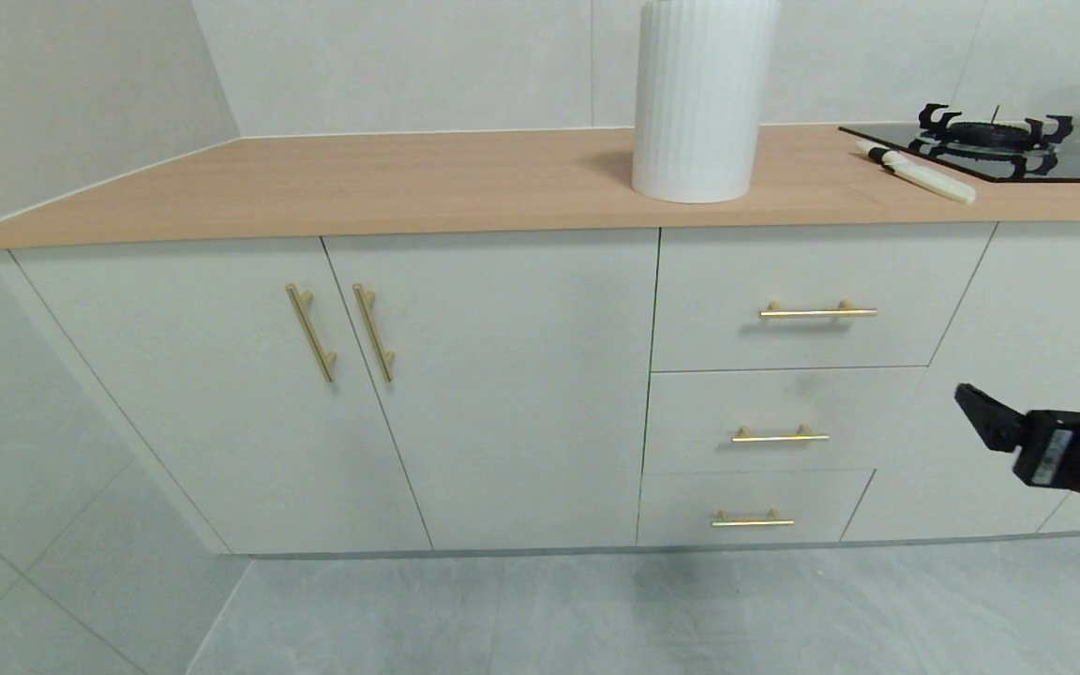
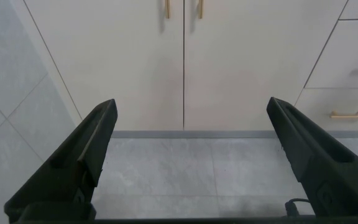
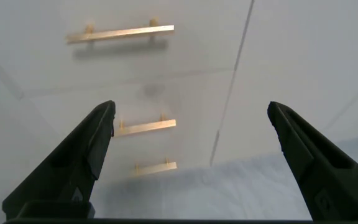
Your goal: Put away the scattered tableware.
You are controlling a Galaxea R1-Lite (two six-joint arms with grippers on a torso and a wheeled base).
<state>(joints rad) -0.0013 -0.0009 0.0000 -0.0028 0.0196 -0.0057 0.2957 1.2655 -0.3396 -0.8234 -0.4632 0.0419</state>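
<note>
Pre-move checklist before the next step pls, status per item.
1. Right gripper open, empty: ok.
2. Left gripper open, empty: ok.
3. Knife located, on the countertop at the hob edge: ok.
4. A drawer open to stow it: not ok, all three drawers are shut.
5. Right gripper lined up on a drawer handle: not ok, it hangs off to their right.
6. Contents of the white container: cannot tell.

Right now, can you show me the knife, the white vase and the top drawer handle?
Knife [image 1: 920,174]: head view, middle of its pale length.
Vase [image 1: 695,103]: head view, middle of its ribbed side.
Top handle [image 1: 818,311]: head view, middle of the gold bar.
</note>
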